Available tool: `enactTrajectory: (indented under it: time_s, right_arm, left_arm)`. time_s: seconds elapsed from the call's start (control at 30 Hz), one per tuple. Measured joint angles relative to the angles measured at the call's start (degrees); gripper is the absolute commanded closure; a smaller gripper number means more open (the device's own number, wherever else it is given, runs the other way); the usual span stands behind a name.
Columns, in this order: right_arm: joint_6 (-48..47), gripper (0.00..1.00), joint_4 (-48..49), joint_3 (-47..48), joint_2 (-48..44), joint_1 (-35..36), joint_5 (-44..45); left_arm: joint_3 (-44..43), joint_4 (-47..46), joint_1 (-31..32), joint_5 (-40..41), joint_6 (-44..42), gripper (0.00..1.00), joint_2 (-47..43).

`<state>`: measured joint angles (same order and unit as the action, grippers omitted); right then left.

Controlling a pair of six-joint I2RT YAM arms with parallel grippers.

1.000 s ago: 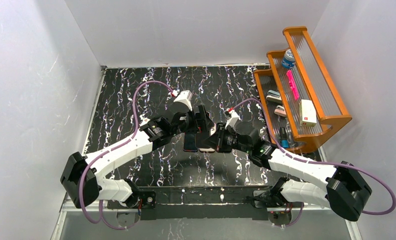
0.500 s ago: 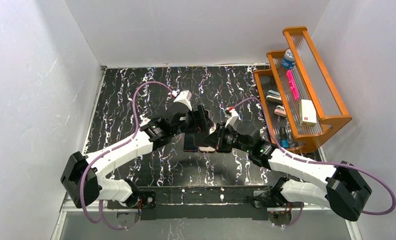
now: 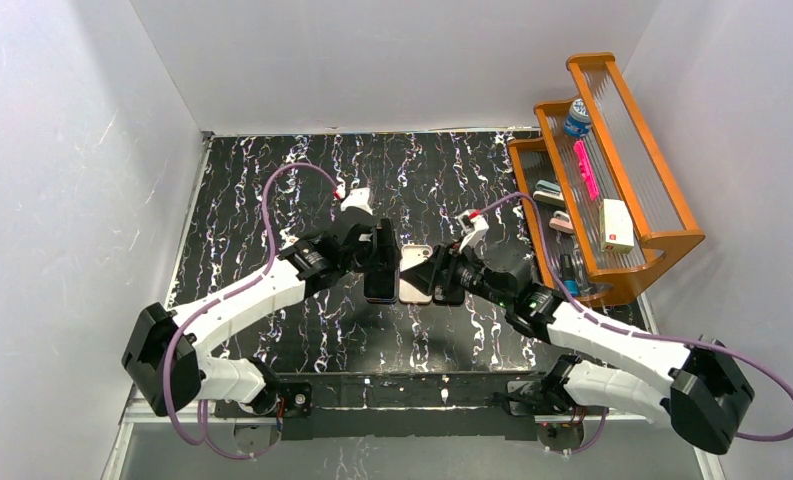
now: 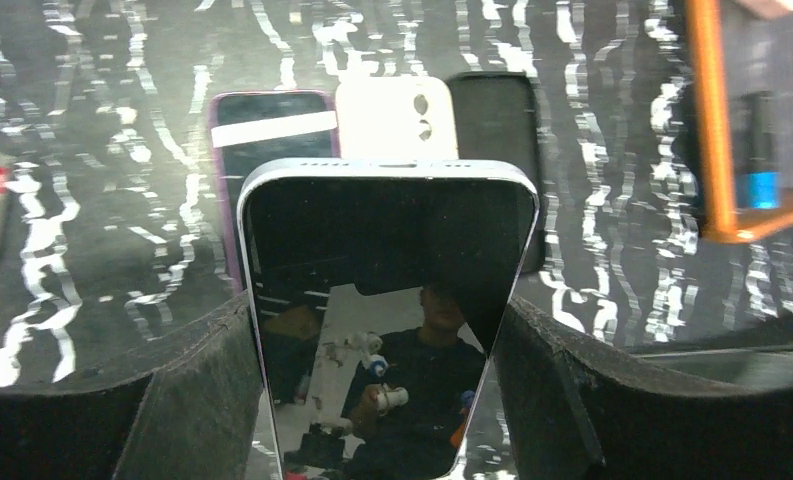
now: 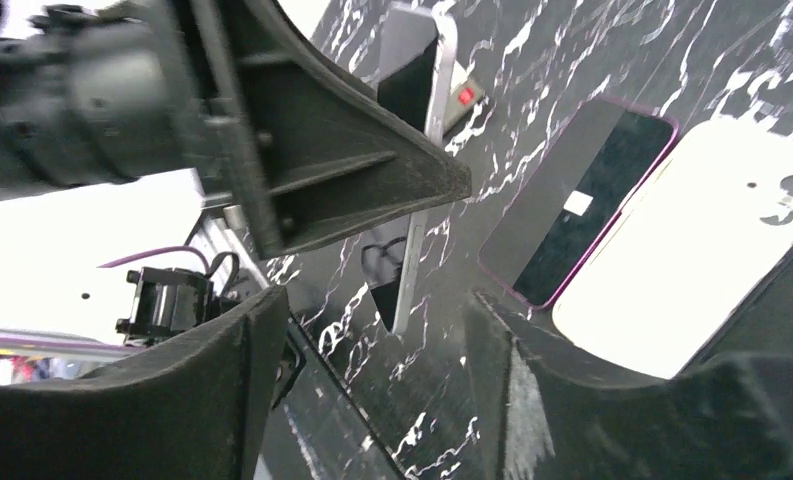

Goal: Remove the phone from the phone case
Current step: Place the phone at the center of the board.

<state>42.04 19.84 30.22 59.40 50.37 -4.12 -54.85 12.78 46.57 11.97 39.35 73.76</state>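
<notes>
silver-edged, black-screened phone (image 4: pixel 387 250) stands on end, grasped between the left end effector (image 4: pixel 377 320) pads. the right end effector (image 5: pixel 372 330) hangs released and empty. best to squeeze evenly and lift straight, clear of the purple-rimmed phone (image 5: pixel 582 200) lying flat on the black marbled bench (image 4: pixel 122 150).

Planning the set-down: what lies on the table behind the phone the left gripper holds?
Behind the phone in the left gripper, three flat things lie side by side: a purple-rimmed device, a white case and a black slab. The phone hides their near ends.
</notes>
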Motion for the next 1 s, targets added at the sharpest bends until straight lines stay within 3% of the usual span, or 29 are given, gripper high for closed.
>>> enactTrajectory:
  time_s: [0.1, 0.23, 0.6, 1.0]
  right_arm:
    - [-1.25, 0.11, -0.50, -0.04, -3.58, 0.00, 2.60]
    - [-2.93, 0.06, -2.38, -0.15, -8.59, 0.00, 6.60]
    - [-5.57, 0.05, -7.10, -1.88, -14.45, -0.02, 12.87]
    - [-6.36, 0.05, -7.93, -1.90, -13.49, -0.04, 13.18]
  left_arm:
    - [0.00, 3.26, -2.47, 1.18, -2.08, 0.92, 0.57]
    - [-0.39, 6.47, -6.14, 1.88, -5.25, 0.89, 4.13]
    - [-2.05, 9.70, -14.36, -0.81, -10.64, 0.66, 17.73]
    - [-3.87, 7.52, -15.12, -5.05, -10.99, 0.35, 22.08]
